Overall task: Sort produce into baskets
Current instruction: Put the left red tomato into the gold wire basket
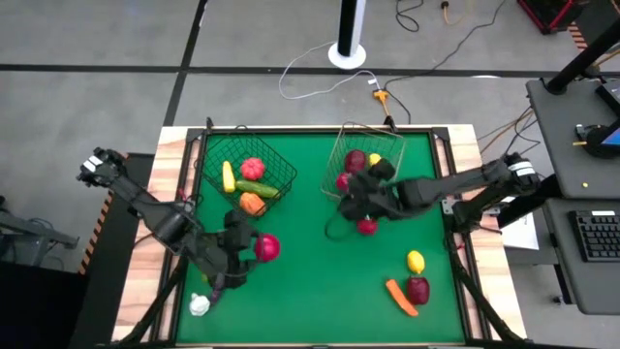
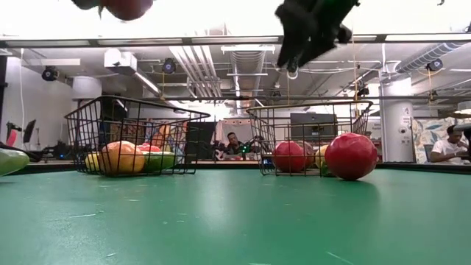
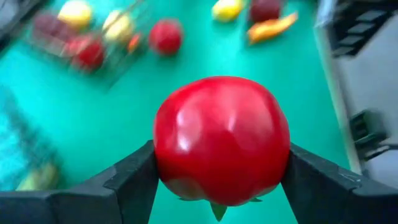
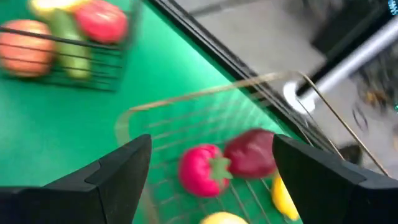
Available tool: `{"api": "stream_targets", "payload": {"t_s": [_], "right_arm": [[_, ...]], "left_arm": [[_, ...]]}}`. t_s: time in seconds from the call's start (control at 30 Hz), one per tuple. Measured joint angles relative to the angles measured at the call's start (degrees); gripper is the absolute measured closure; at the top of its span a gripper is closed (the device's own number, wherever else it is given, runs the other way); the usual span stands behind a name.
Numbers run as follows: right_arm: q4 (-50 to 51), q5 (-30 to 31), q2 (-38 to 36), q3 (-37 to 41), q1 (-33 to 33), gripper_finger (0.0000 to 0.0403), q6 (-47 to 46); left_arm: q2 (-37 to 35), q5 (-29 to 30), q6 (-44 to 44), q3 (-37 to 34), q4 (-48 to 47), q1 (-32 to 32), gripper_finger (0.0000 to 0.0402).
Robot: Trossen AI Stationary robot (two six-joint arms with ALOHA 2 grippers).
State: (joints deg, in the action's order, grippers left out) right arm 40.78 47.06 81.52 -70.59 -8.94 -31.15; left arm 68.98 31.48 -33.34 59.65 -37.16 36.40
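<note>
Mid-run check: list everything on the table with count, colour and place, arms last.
Dark basket: one, far left, holding red, yellow, green and orange pieces.
Pale basket: one, far centre, holding red, dark red and yellow pieces.
Red ball-shaped fruit: one, on mat beside pale basket.
Lemon, dark red fruit, carrot: near right.
White vegetable: near left.
Left gripper: shut on red tomato.
Right gripper: open, over pale basket.

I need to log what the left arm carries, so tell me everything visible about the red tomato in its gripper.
The red tomato is round, glossy and plastic-looking, with a bit of green leaf at one end. The left gripper is shut on it, one dark finger pressing each side. It is held above the green mat, clear of the dark basket, touching nothing else.
</note>
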Motion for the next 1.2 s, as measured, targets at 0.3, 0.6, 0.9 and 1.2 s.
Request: {"api": "stream_targets", "payload": {"t_s": [0.3,0.6,0.9,1.2], "right_arm": [[-15.7,7.2,1.4,0.4,-17.8,0.0076,15.9],[-41.6,7.0,10.3,-0.3,-24.4,0.0076,42.8],[-44.6,7.1,13.9,-5.4,-23.9,0.0076,50.0],[-47.6,-0.5,13.9,-6.9,-21.7,0.0076,54.3]], "left_arm": [[-5.1,-1.7,8.4,-11.5,24.9,-0.1,0.013],[-12.2,-5.5,4.4,-22.9,44.9,-2.2,0.013],[-18.6,-7.8,-0.9,-24.0,39.5,-10.6,0.013],[-13.7,-18.7,-0.3,-24.1,48.3,-12.7,0.013]]}}
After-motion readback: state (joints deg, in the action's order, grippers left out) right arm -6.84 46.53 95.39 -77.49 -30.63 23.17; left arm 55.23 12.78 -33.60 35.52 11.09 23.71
